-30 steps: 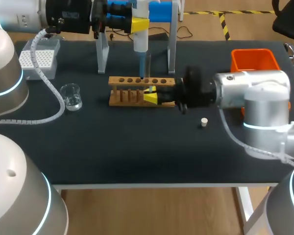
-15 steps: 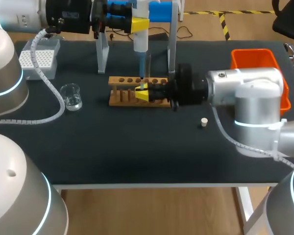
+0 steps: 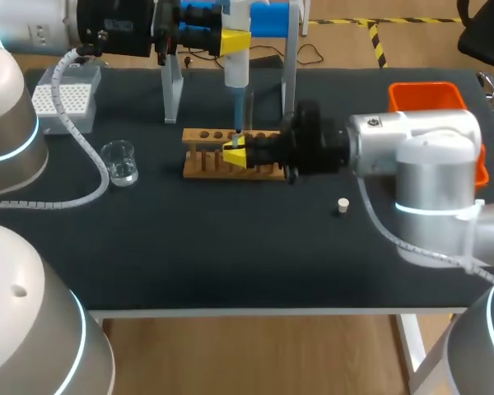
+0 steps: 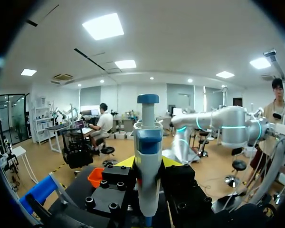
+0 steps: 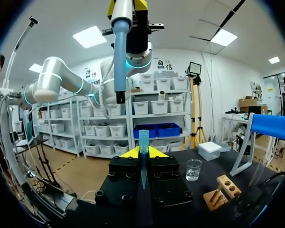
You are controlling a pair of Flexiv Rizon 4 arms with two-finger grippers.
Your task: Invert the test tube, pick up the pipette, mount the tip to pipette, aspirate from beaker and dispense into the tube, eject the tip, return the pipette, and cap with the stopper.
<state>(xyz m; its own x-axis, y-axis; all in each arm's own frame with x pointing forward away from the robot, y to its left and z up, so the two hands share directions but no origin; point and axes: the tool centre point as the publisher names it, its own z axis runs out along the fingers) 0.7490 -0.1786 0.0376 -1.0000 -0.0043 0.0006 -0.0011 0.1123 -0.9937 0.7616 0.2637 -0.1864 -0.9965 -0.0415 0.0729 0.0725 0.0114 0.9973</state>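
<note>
Right wrist view: the right claw [image 5: 143,153] is closed narrowly on a pale blue pipette tip [image 5: 143,140], which stands upright between its yellow ends.
Above the tip: the pipette [image 5: 122,12] hangs straight overhead. Its bare blue nozzle [image 5: 118,66] points down at the tip's open top, with a gap between them.
Left claw: the left claw [image 4: 148,162] grips the pipette's body from both sides, high above the bench [image 3: 230,247].
Head view, at the claws: the right claw is in the air above the wooden rack [image 3: 206,136]. The test tube rests in one of its holes.
Farther out: a beaker [image 3: 119,162] of clear liquid stands toward the left arm's side, with the tip box [image 3: 64,99] behind it. The pipette stand [image 3: 172,90] is behind the rack. A small white stopper [image 3: 342,205] lies alone on the bench, and an orange bin [image 3: 428,99] sits beyond it.
Done, as I judge it: the tube is turned upright and the pipette is picked up. No liquid has been drawn from the beaker yet.
In hand: mounting the tip on the pipette. I cannot see whether any liquid is in the tube.
Left to do: draw liquid from the beaker, dispense into the tube, eject the tip, return the pipette, cap the tube.
</note>
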